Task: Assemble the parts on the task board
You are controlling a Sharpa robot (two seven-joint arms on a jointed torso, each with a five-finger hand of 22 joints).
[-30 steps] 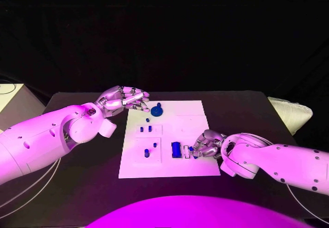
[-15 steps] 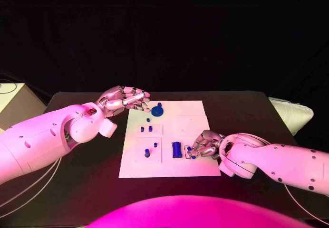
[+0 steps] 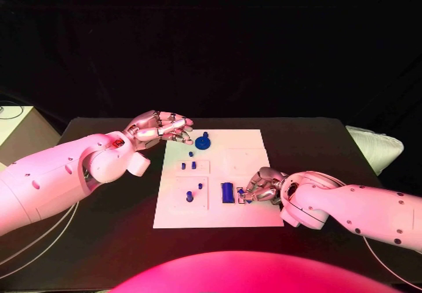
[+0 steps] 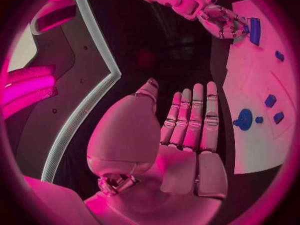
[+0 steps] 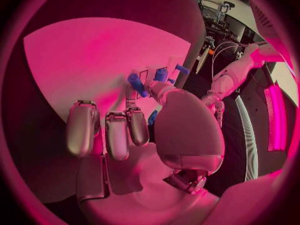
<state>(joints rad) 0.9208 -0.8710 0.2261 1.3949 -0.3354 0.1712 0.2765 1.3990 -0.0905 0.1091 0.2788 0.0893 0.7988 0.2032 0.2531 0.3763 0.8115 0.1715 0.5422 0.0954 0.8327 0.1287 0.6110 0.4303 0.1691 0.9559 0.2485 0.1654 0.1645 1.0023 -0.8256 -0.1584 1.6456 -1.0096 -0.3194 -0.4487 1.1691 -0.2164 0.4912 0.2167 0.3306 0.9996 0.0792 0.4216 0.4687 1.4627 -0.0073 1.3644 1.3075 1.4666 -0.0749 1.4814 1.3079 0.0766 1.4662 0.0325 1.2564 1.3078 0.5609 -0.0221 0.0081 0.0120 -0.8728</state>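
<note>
Your right hand pinches a small blue part near the task board's right edge, barely shifted; insertion remains unfinished.

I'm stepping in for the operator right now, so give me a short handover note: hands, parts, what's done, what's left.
Left hand: above the far left corner of the white board, fingers together, holding nothing.
Right hand: down at the board's near right area, fingers curled at a small blue part beside the blue block; whether it grips the part cannot be told.
Parts: round blue piece at the far edge, two small pegs mid-left, two pegs nearer.
Done: unclear.
Left: seat the part at the right hand, then the other pieces.
</note>
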